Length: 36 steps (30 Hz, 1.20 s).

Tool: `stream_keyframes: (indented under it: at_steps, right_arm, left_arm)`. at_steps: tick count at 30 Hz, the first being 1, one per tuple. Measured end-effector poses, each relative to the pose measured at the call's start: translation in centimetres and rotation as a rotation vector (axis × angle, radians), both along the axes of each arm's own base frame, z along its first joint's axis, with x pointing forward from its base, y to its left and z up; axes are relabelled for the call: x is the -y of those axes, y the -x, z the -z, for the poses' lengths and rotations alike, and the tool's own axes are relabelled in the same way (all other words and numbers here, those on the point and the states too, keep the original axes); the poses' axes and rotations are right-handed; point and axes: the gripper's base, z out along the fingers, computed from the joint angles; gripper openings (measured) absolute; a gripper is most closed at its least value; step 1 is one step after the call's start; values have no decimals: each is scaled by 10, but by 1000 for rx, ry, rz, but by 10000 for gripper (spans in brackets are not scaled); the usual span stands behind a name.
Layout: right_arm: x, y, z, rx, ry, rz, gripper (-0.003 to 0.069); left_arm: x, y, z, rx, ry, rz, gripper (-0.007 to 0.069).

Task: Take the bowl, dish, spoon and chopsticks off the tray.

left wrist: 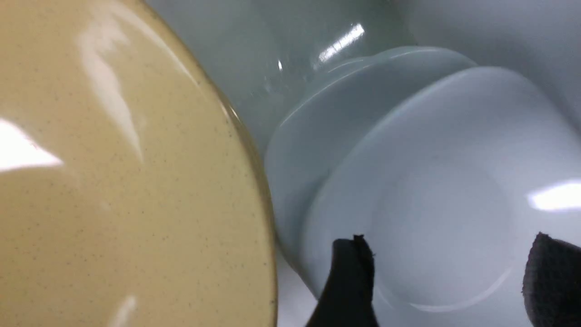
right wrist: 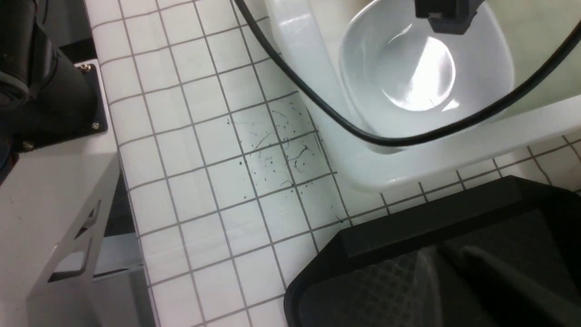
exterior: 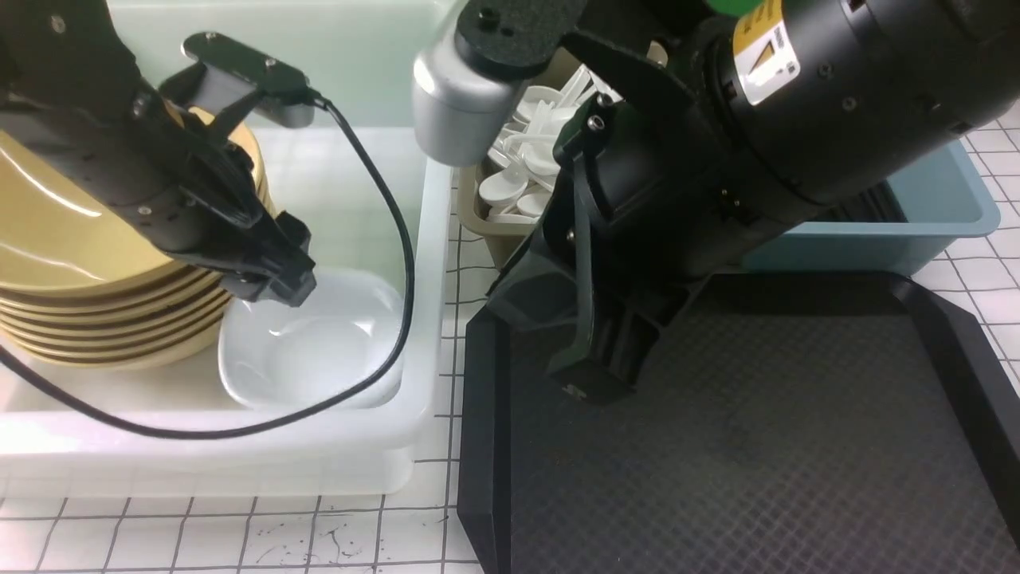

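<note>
Two arms work over a gridded worktop. Nearest, at right, lies the black tray, its diamond-textured floor showing. The right gripper hangs above the tray's far left corner; its jaws are nearly shut.

Just left of the tray, a white tub holds the dish, which sits upright in the tub's near right corner, off the tray. The left gripper hovers over the dish's far rim with its jaws released. In the left wrist view its two fingertips are spread apart above the dish's hollow, grasping nothing. A black cable loops from the left arm across the dish.

Just beside the dish on its left, a stack of yellow bowls stands in the tub, with the top bowl glossy under the lights.

Farther back, an olive bin of white spoons sits beyond the tray's far left corner, with a blue bin to its right.
</note>
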Motion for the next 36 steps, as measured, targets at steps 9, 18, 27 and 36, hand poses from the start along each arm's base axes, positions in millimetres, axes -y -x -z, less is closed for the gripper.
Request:
stream_keyframes:
  at_steps: [9,18,27,36]
  right_arm:
    - [1,1,1,-12,17,-4,88]
    - [21,12,-4,24,51,19,94]
    - [71,52,26,137,-84,73,99]
    - [120,90,44,356,-433,178,99]
  left_arm:
    - [4,1,-38,-6,57,-16,456]
    - [-15,57,-82,99,51,-107,90]
    - [-41,170,-62,288,125,-153,-9]
    - [-55,237,-8,547,297,-228,-13]
